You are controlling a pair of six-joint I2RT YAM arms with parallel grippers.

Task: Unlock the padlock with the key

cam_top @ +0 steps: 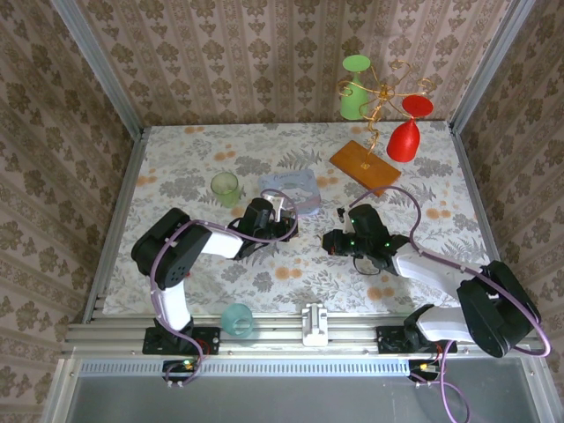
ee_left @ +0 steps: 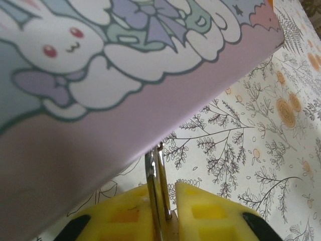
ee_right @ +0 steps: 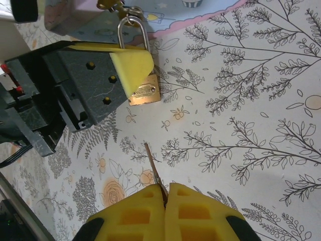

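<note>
The small brass padlock (ee_right: 146, 93) has its silver shackle (ee_right: 133, 31) pointing toward the patterned box. My left gripper (ee_left: 168, 211) is shut on the padlock, and its yellow pads (ee_right: 132, 64) clamp the shackle just above the body. In the top view this gripper (cam_top: 283, 218) sits against the box's near edge. My right gripper (ee_right: 165, 195) is shut on the key (ee_right: 153, 164). The thin dark blade sticks out past the pads over the table, pointing toward the padlock with a clear gap between them. From above, the right gripper (cam_top: 332, 241) lies right of the left one.
The pale blue and pink patterned box (cam_top: 292, 189) (ee_left: 100, 75) lies right behind the padlock. A green cup (cam_top: 226, 187) stands to the left, and a teal cup (cam_top: 237, 319) sits at the front rail. An orange flat board (cam_top: 366, 165) and a gold stand with cups (cam_top: 384, 92) are at the back right.
</note>
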